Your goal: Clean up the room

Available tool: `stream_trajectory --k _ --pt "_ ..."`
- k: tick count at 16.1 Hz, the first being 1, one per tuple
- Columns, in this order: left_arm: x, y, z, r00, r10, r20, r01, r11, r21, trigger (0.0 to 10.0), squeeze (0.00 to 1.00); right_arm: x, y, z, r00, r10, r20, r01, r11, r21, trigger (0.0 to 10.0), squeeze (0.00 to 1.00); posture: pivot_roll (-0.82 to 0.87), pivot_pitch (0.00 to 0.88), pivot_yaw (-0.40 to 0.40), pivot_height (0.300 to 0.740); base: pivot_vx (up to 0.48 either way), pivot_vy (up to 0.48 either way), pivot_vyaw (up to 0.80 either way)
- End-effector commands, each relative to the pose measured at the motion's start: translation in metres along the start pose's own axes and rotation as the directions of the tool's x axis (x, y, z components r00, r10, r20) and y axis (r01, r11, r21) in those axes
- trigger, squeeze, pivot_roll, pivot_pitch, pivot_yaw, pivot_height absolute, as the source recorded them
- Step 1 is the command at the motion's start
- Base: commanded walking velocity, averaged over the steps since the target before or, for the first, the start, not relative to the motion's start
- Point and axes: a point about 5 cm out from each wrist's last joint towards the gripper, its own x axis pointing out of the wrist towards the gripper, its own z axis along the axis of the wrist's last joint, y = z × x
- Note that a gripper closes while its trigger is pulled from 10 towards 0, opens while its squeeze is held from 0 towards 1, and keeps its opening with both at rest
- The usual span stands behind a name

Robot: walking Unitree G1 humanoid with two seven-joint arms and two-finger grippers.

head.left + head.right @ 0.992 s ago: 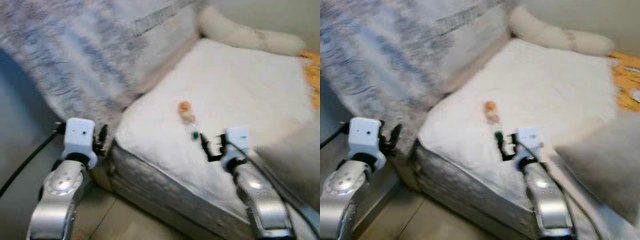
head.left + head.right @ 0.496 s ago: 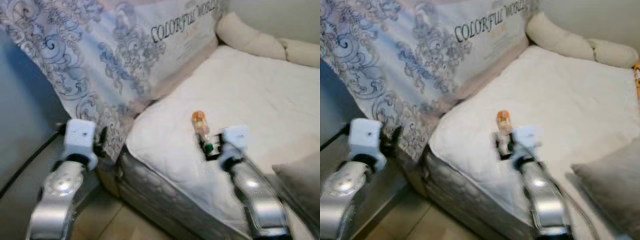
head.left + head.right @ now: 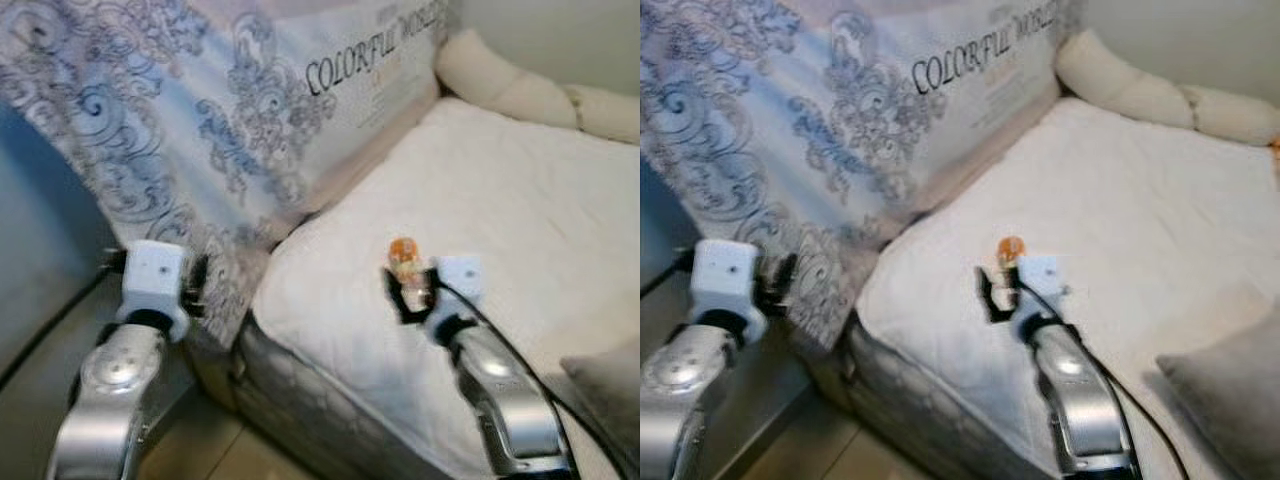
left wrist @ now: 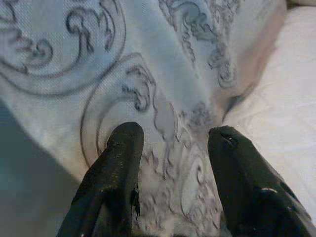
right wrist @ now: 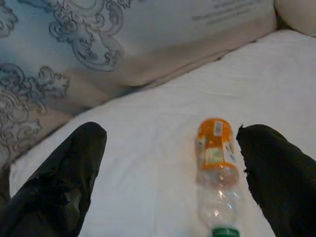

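A small plastic bottle with an orange label and a green cap lies on its side on the white mattress. My right gripper stands open right at the bottle, its two black fingers spread wide with the bottle between them, not touched. My left gripper is open, held low at the left against the patterned blue-grey blanket that hangs over the bed's side.
A cream bolster pillow lies along the far edge of the mattress. A grey cushion sits at the near right. The mattress edge drops to a tiled floor between my arms.
The view has swung and sharpened. My right gripper has come forward to the bottle, which now lies between its fingers. The left arm has moved too.
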Motion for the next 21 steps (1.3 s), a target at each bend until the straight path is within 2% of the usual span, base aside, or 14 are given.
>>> stream_trajectory --k 1,3,6,8,9,10,11,14,16,18,20,21 --pt "0.002 -0.012 0.004 0.997 -0.071 0.007 0.07 0.997 0.011 10.0 0.0 0.0 -0.016 -0.003 0.996 -0.075 -0.043 0.076 0.997 0.019 10.0 0.0 -0.04 0.0 -0.008 0.74 0.0 0.0 0.0" --pt "0.003 -0.024 0.005 0.982 -0.19 -0.002 0.19 0.981 0.05 10.0 0.0 0.009 -0.021 -0.009 0.986 -0.108 -0.125 0.111 0.994 0.022 10.0 0.0 -0.04 0.0 -0.004 0.74 0.0 0.0 0.0" --pt "0.006 -0.038 0.002 0.935 -0.346 -0.073 0.35 0.935 0.053 10.0 0.0 0.029 -0.026 -0.014 0.967 -0.103 -0.233 0.094 0.994 -0.048 10.0 0.0 -0.04 0.0 0.0 0.74 0.0 0.0 0.0" --pt "0.008 -0.043 0.002 0.91 -0.405 -0.092 0.411 0.909 0.063 10.0 0.0 0.042 -0.03 -0.014 0.956 -0.102 -0.277 0.085 0.994 -0.074 10.0 0.0 -0.04 0.0 0.002 0.74 0.0 0.0 0.0" --pt "0.012 -0.048 0.004 0.882 -0.46 -0.105 0.469 0.879 0.088 10.0 0.0 0.059 -0.033 -0.011 0.946 -0.095 -0.311 0.068 0.993 -0.095 10.0 0.79 -0.03 0.0 0.004 0.74 0.0 0.0 0.0" --pt "0.013 -0.051 0.007 0.858 -0.502 -0.108 0.512 0.852 0.113 10.0 0.0 0.066 -0.034 -0.009 0.94 -0.094 -0.328 0.058 0.991 -0.118 10.0 0.97 -0.03 0.0 0.004 0.74 0.0 0.0 0.0" --pt "0.014 -0.057 0.015 0.818 -0.566 -0.096 0.575 0.808 0.129 10.0 0.0 0.079 -0.038 -0.002 0.931 -0.088 -0.354 0.042 0.99 -0.137 10.0 1.0 -0.02 0.0 0.001 0.74 0.0 0.0 0.0" --pt "0.016 -0.059 0.024 0.781 -0.619 -0.085 0.624 0.765 0.157 10.0 0.0 0.091 -0.051 0.008 0.915 -0.139 -0.378 0.076 0.981 -0.176 10.0 1.0 -0.01 0.032 -0.007 0.74 0.0 0.0 0.0" --pt "0.016 -0.056 0.026 0.757 -0.645 -0.1 0.652 0.738 0.173 10.0 0.0 0.092 -0.063 0.009 0.894 -0.192 -0.405 0.116 0.972 -0.206 10.0 1.0 0.01 0.075 -0.015 0.74 0.0 0.0 0.0" --pt "0.011 -0.054 0.027 0.719 -0.685 -0.118 0.694 0.699 0.174 10.0 0.0 0.087 -0.071 -0.001 0.859 -0.219 -0.463 0.144 0.97 -0.194 10.0 1.0 0.02 0.111 -0.012 0.74 0.0 0.0 0.0" --pt "0.008 -0.054 0.025 0.705 -0.696 -0.133 0.708 0.684 0.175 10.0 0.0 0.084 -0.073 -0.009 0.845 -0.217 -0.489 0.152 0.974 -0.171 10.0 0.0 0.03 0.125 -0.006 0.74 0.0 0.0 0.0" --pt "0.008 -0.054 0.025 0.702 -0.699 -0.137 0.711 0.68 0.176 10.0 0.0 0.082 -0.073 -0.014 0.839 -0.216 -0.5 0.159 0.975 -0.154 10.0 0.0 0.03 0.128 -0.006 0.74 0.0 0.0 0.0"
